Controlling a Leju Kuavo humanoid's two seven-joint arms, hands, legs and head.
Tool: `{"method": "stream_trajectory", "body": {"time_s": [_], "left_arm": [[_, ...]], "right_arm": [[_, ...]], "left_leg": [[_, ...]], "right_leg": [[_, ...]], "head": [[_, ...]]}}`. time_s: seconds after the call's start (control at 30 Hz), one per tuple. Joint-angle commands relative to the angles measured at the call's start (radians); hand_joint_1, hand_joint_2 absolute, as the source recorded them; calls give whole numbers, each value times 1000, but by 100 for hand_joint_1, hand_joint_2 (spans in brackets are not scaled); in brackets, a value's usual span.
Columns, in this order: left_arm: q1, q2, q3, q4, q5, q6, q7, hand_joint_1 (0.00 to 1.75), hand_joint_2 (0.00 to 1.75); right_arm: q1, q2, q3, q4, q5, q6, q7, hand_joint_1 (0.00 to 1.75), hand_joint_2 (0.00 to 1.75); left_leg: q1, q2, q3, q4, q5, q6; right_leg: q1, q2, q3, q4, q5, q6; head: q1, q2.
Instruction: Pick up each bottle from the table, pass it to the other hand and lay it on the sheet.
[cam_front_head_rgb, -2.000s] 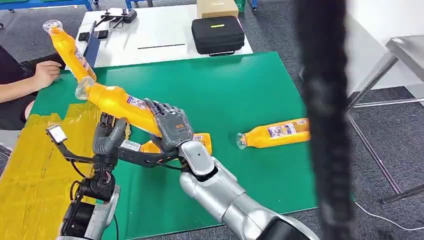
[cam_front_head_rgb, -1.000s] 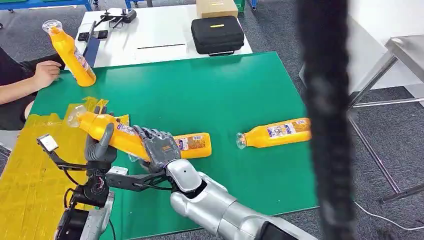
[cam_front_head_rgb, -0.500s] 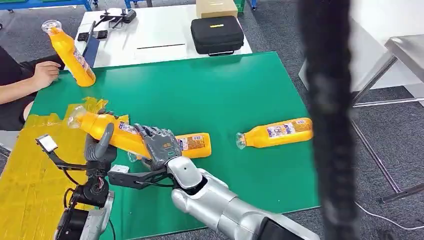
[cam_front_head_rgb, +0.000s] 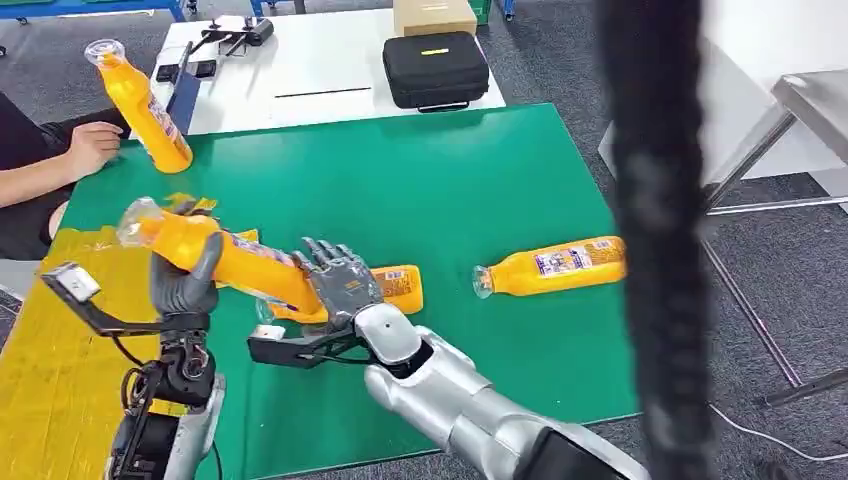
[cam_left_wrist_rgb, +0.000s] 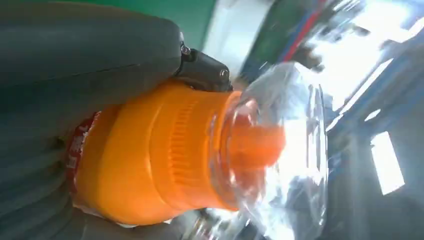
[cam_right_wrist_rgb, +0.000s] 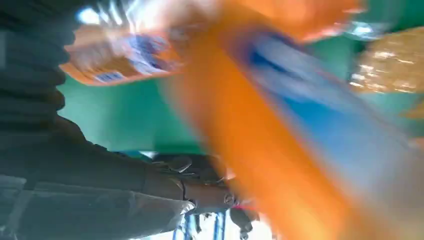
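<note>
Left hand (cam_front_head_rgb: 185, 280) grips the handed-over orange juice bottle (cam_front_head_rgb: 235, 262) near its neck end, grey thumb across the orange shoulder as the left wrist view shows, clear cap (cam_front_head_rgb: 137, 220) pointing toward the table's left edge, the bottle hanging tilted high above the boundary of mat and sheet. Right hand (cam_front_head_rgb: 340, 275) sits by the bottle's base with fingers spread and apart; I judge it holds nothing, though the blurred right wrist view cannot confirm whether a fingertip touches the bottle.

Largest first: the green mat (cam_front_head_rgb: 440, 190) covers most of the tabletop; the yellow sheet (cam_front_head_rgb: 60, 340) lies along its left edge, crinkled, and from what shows it carries no laid bottle. Beyond the far edge stands a white table (cam_front_head_rgb: 320, 70) with a black case (cam_front_head_rgb: 435, 68). A person's hand (cam_front_head_rgb: 92, 147) rests by the far-left corner.

Bottles then: one lies on its side near the right edge (cam_front_head_rgb: 550, 266), cap toward the middle; another lies on the mat just behind the right hand (cam_front_head_rgb: 398, 285), partly hidden; a third stands leaning at the far-left corner (cam_front_head_rgb: 140, 98), by the person.

Progress, as I judge it: the pass for this bottle looks complete, the laying down on the sheet is not yet done, and at least two bottles on the mat wait their turn
</note>
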Motion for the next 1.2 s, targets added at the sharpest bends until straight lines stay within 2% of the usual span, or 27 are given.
{"method": "stream_trajectory", "body": {"time_s": [0.03,0.17,0.27,0.33,0.4,0.43,0.53,0.63,0.67,0.7,0.73,0.9,1.03,1.13,1.2], "left_arm": [[-3,14,110,-240,-393,387,-196,175,175],[0,23,108,-258,-393,395,-189,175,175],[46,45,92,-314,-517,594,-278,175,175],[76,70,68,-361,-561,667,-278,175,175],[82,78,61,-363,-593,692,-278,175,175],[81,58,86,-340,-693,692,-278,175,175],[24,7,119,-127,-1032,692,-237,175,175],[-27,24,88,175,-1300,692,-146,175,175],[-46,18,110,273,-1333,692,-164,175,175],[-54,23,103,334,-1356,692,-150,175,175],[-78,36,83,436,-1411,692,-113,175,175],[-78,36,83,436,-1411,692,-113,175,175],[-192,60,-31,772,-1449,692,-13,175,175],[-260,48,-76,952,-1456,658,23,175,175],[-281,46,-82,1001,-1443,634,31,175,175]], "right_arm": [[80,-174,-212,-279,-40,93,-74,0,0],[80,-188,-219,-288,-49,100,-84,0,0],[85,-225,-238,-309,-136,149,-125,0,0],[92,-259,-258,-325,-163,155,-121,0,0],[94,-273,-269,-329,-180,167,-131,0,0],[92,-285,-269,-322,-192,192,-129,0,0],[74,-305,-257,-250,-219,228,-140,0,0],[86,-327,-232,-227,-232,263,-148,0,0],[95,-341,-221,-225,-236,271,-150,0,0],[100,-347,-218,-226,-238,272,-153,0,0],[100,-358,-202,-220,-237,286,-157,0,0],[100,-358,-202,-220,-237,286,-157,0,0],[40,-341,-157,-146,-253,320,-164,0,0],[-7,-317,-127,-93,-256,317,-183,0,0],[-29,-301,-110,-79,-254,308,-186,0,0]], "left_leg": [[2,-1,1,2,-1,-2],[2,-2,3,1,-2,-3],[1,-2,2,1,-1,-2],[2,0,6,2,-4,-4],[1,-1,4,0,-2,-2],[2,-1,5,1,-3,-4],[1,-4,4,0,-1,-3],[0,-6,7,-2,0,-3],[-1,-5,7,-3,1,-2],[-1,-7,10,-4,1,-4],[-1,-6,8,-3,1,-2],[0,-2,6,-1,-1,-2],[0,-1,7,-1,-1,-3],[-1,-2,5,0,0,-2],[-1,0,5,0,0,-2]], "right_leg": [[2,-3,2,0,-1,0],[2,-2,4,0,-2,0],[1,-2,3,0,-1,0],[2,-1,7,0,-3,0],[1,-2,4,-1,-2,0],[2,-4,7,0,-3,0],[1,-4,5,-1,-2,0],[0,-7,9,-3,-2,0],[-1,-6,7,-3,-1,0],[-1,-8,12,-5,-1,0],[-1,-6,8,-4,-1,0],[0,-3,6,-2,0,1],[0,-4,7,-1,-1,1],[0,-3,5,-1,0,1],[-1,-1,4,-1,0,1]], "head": [[0,0],[-1,0],[0,0],[0,0],[0,0],[0,0],[0,0],[0,0],[0,0],[0,0],[0,0],[0,0],[0,0],[0,0],[-1,0]]}}
